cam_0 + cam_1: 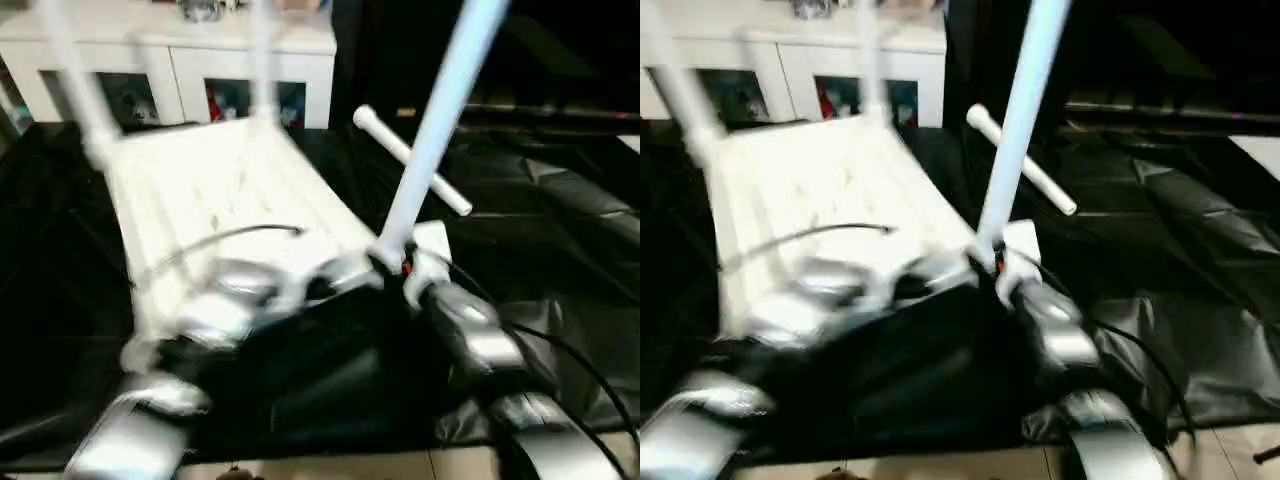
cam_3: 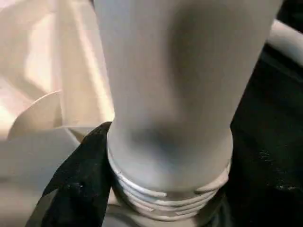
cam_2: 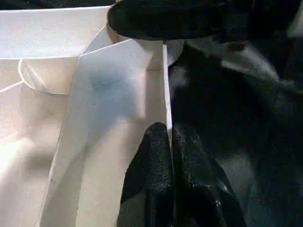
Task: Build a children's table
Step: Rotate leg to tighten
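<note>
The white tabletop (image 1: 230, 200) lies upside down on a black sheet. Two white legs (image 1: 75, 80) (image 1: 262, 60) stand in its far corners. A third leg (image 1: 430, 140) rises tilted over the near right corner, and my right gripper (image 1: 405, 268) is shut on it just above its threaded end (image 2: 165, 194). One black finger (image 2: 80, 184) presses against that leg. My left gripper (image 3: 170, 156) is shut on the tabletop's thin rim (image 3: 165, 85) beside that corner, close to the right gripper (image 3: 180, 19). Another leg (image 1: 452, 198) lies loose on the sheet behind.
A white glass-fronted cabinet (image 1: 170, 50) stands behind the tabletop. The crumpled black sheet (image 1: 560, 260) spreads to the right. A strip of pale floor (image 1: 330, 465) shows at the near edge. A cable (image 1: 230, 235) crosses the tabletop above my left arm.
</note>
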Robot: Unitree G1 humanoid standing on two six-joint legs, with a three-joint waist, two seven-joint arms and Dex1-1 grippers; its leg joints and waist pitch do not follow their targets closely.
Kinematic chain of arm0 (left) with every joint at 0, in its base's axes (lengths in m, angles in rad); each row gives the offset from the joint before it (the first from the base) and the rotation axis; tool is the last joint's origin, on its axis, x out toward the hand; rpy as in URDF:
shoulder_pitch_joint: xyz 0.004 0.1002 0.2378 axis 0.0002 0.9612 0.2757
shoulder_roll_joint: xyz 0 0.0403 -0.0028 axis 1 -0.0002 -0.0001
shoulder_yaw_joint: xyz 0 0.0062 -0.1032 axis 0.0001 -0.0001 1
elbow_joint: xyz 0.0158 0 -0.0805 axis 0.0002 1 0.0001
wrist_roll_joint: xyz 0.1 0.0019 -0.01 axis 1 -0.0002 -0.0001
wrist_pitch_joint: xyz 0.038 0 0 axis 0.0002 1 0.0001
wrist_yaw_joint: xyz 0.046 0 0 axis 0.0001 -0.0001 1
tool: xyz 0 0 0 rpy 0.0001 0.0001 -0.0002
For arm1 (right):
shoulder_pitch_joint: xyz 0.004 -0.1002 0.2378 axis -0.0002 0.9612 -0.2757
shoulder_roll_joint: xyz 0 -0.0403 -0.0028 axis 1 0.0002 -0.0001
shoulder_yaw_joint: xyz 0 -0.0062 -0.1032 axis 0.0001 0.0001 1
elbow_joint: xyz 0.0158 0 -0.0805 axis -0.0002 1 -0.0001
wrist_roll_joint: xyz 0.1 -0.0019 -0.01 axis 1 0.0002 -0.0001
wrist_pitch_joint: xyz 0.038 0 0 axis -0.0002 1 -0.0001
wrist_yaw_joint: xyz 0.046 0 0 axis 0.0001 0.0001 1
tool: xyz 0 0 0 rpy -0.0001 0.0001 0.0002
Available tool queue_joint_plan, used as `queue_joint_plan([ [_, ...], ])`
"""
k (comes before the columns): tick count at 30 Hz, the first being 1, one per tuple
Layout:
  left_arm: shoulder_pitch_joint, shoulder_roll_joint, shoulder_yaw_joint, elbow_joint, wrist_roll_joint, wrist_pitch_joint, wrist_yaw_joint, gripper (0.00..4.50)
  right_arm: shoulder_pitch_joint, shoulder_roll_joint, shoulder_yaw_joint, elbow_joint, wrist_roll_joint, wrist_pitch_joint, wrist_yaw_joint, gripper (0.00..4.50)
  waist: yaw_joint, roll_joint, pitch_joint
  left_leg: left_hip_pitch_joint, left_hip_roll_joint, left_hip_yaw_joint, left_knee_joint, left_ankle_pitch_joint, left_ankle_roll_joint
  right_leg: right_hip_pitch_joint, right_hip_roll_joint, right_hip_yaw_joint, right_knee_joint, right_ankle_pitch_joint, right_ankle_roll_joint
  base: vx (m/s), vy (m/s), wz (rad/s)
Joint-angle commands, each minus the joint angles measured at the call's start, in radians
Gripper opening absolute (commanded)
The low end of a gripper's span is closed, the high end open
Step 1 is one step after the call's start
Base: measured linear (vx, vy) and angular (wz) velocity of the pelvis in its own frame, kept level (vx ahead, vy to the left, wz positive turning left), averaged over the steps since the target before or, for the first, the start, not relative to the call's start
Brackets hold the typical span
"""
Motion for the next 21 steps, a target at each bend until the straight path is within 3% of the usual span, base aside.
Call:
queue_joint_plan([
  [1, 0.005, -0.050, -0.026, 0.013, 0.000, -0.024, 0.038, 0.00, 0.009, 0.032, 0.015, 0.056, -0.021, 0.028, 0.002, 2.79, -0.019, -0.001, -0.049, 0.048, 0.064, -0.056, -0.074, -0.608, -0.063, -0.001, -0.076, 0.015, -0.126, -0.627, -0.038, 0.000, 0.000, 0.00],
  [4, 0.004, -0.046, -0.032, 0.014, 0.010, -0.040, 0.046, 0.00, 0.006, 0.042, 0.018, 0.058, -0.023, 0.008, 0.028, 2.79, -0.022, 0.003, -0.050, 0.044, 0.067, -0.061, -0.087, -0.655, -0.076, 0.003, -0.077, 0.018, -0.119, -0.586, -0.046, 0.000, 0.000, 0.00],
  [5, 0.004, -0.038, -0.027, 0.010, 0.010, -0.044, 0.040, 0.00, 0.006, 0.044, 0.015, 0.054, -0.013, -0.004, 0.060, 3.34, -0.025, -0.001, -0.050, 0.047, 0.063, -0.061, -0.084, -0.662, -0.079, -0.001, -0.084, 0.021, -0.122, -0.591, -0.054, 0.000, 0.000, 0.00],
  [11, 0.007, -0.001, -0.022, -0.007, 0.016, -0.068, 0.020, 0.00, -0.015, 0.026, -0.010, 0.045, 0.013, -0.040, 0.096, 3.83, -0.031, -0.007, -0.051, 0.035, 0.059, -0.062, -0.080, -0.611, -0.060, 0.004, -0.094, 0.023, -0.127, -0.637, -0.046, 0.000, 0.000, 0.00],
  [13, 0.015, 0.040, -0.015, -0.028, 0.007, -0.094, -0.023, 0.00, -0.007, -0.024, -0.012, -0.028, 0.023, -0.032, 0.173, 3.88, -0.030, -0.011, -0.051, 0.029, 0.060, -0.065, -0.080, -0.596, -0.057, 0.009, -0.097, 0.021, -0.127, -0.657, -0.040, 0.000, 0.000, 0.00],
  [14, 0.020, 0.068, -0.015, -0.038, -0.003, -0.120, -0.068, 0.00, 0.009, -0.059, -0.003, -0.081, 0.023, -0.023, 0.230, 4.13, -0.031, -0.011, -0.051, 0.018, 0.060, -0.067, -0.082, -0.578, -0.053, 0.014, -0.099, 0.022, -0.127, -0.660, -0.036, 0.000, 0.000, 0.00],
  [15, 0.020, 0.068, -0.015, -0.038, -0.003, -0.120, -0.068, 0.00, 0.009, -0.059, -0.003, -0.081, 0.023, -0.023, 0.230, 4.13, -0.031, -0.011, -0.051, 0.018, 0.060, -0.067, -0.082, -0.578, -0.053, 0.014, -0.099, 0.022, -0.127, -0.660, -0.036, 0.000, 0.000, 0.00],
  [17, 0.024, 0.090, -0.010, -0.045, -0.008, -0.116, -0.091, 0.00, 0.029, -0.091, 0.005, -0.127, 0.029, -0.008, 0.290, 4.13, -0.022, -0.014, -0.058, 0.009, 0.062, -0.063, -0.084, -0.515, -0.038, 0.015, -0.100, 0.034, -0.119, -0.607, -0.049, 0.000, 0.000, 0.00],
  [18, 0.029, 0.119, -0.016, -0.050, -0.018, -0.167, -0.141, 0.00, 0.049, -0.124, 0.011, -0.173, 0.040, 0.002, 0.355, 4.13, -0.017, -0.014, -0.055, 0.013, 0.061, -0.060, -0.083, -0.498, -0.026, 0.007, -0.098, 0.036, -0.121, -0.590, -0.060, 0.000, 0.000, 0.00],
  [21, 0.038, 0.165, -0.021, -0.063, -0.037, -0.200, -0.224, 0.00, 0.084, -0.184, 0.032, -0.252, 0.060, 0.036, 0.478, 4.13, -0.014, -0.014, -0.052, 0.015, 0.064, -0.056, -0.083, -0.496, -0.015, 0.003, -0.096, 0.037, -0.120, -0.583, -0.071, 0.000, 0.000, 0.00],
])
